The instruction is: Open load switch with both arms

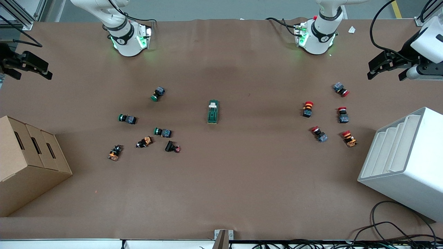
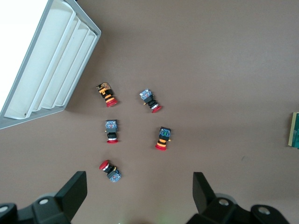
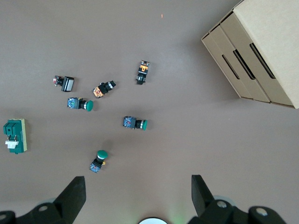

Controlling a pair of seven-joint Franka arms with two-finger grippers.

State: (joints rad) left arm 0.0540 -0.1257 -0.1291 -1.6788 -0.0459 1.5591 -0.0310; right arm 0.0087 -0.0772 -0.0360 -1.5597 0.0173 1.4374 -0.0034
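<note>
A: Grippers first?

B: Left gripper (image 1: 386, 71) hangs at the upper right of the front frame, over the table edge at the left arm's end, fingers spread, nothing in them. Right gripper (image 1: 29, 67) is at the upper left, over the table edge at the right arm's end, also released and empty. Both arms parked, waiting.

A: And the load switch (image 1: 213, 111)?

B: Mid-frame, flat on the table, well apart from both grippers, roughly between them. Long axis runs top-to-bottom in the front view, cream tab at the upper end, toward the bases. Right wrist view shows it whole at the frame's left edge (image 3: 14, 136); left wrist view only clips it at the right edge (image 2: 294, 130).

A: Which arm is nearer?

B: Abt equal, I'd judge; can't call it.

A: Room to move?

B: Open table all round the switch. Green push buttons (image 1: 158, 93) sit toward the right arm's end, red push buttons (image 1: 307, 109) toward the left arm's end, neither crowding it. Cardboard box (image 1: 27, 162) lower left, white tray rack (image 1: 405, 162) lower right, both off the likely paths.
</note>
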